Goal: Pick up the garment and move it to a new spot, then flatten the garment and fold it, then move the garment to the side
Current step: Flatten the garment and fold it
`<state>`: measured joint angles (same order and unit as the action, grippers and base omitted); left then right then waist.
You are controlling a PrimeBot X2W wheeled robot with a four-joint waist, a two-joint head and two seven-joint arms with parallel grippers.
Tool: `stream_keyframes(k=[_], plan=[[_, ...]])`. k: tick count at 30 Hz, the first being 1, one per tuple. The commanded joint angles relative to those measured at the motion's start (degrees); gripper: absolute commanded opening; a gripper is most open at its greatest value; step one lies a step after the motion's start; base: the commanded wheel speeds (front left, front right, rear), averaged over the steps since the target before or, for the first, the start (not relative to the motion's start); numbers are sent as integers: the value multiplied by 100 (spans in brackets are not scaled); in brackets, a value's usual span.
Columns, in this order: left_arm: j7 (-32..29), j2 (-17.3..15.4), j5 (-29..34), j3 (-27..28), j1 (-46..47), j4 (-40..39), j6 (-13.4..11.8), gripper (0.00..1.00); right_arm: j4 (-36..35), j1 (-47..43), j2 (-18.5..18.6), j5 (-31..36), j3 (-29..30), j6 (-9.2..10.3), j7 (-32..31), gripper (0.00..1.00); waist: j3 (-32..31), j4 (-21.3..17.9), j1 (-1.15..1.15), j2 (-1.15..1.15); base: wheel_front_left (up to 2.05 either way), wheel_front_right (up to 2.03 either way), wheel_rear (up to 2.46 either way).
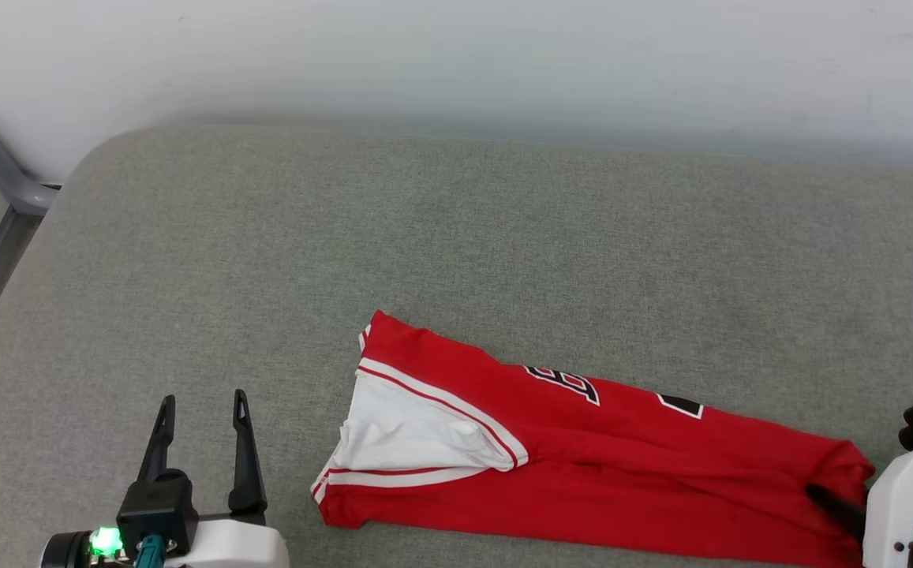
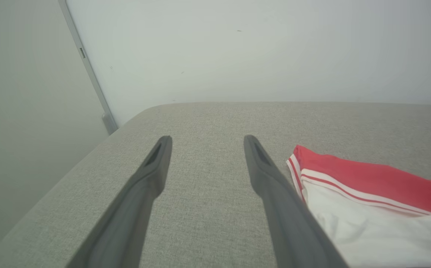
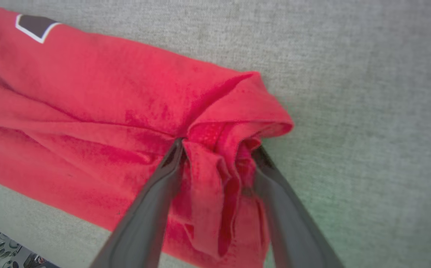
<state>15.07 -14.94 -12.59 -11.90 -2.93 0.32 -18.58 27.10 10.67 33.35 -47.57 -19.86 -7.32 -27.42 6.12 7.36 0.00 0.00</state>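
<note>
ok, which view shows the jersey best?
Head view: nearly the whole jersey lies long on the cushion, numerals showing. Left wrist view catches its white-sleeve end; right wrist view its bunched red end between the fingers of the right gripper.

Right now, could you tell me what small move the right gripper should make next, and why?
Probably close the right gripper on the garment: its fingers straddle the bunched red end, fabric between them but not yet pinched. The left gripper hangs open beside the white sleeve.
</note>
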Motion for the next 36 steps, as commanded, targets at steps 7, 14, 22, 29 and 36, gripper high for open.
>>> stream_keyframes(k=[7, 14, 22, 29, 36], plan=[[12, 305, 409, 369, -162, 28, 266, 100, 350, 23, 294, -289, -33, -9, 378, 0, -118, -45, 0, 0, 0, 0, 0], [12, 495, 589, 581, -278, -1, 528, 100, 652, 31, 794, -380, 163, -11, 606, 0, -262, -122, 0, 0, 0, 0, 0], [13, 672, 714, 714, -429, 32, 797, 100, 362, -118, 994, -661, 273, -12, 595, 0, -458, -223, 0, 0, 0, 0, 0], [13, 759, 806, 795, -519, 52, 907, 100, -713, -405, 990, -1103, 304, -15, 386, 0, -554, -267, 0, 0, 0, 0, 0], [13, 834, 899, 815, -443, 66, 992, 100, -2025, -297, 573, -1077, 266, -15, -8, 0, -475, -221, 0, 0, 0, 0, 0]])
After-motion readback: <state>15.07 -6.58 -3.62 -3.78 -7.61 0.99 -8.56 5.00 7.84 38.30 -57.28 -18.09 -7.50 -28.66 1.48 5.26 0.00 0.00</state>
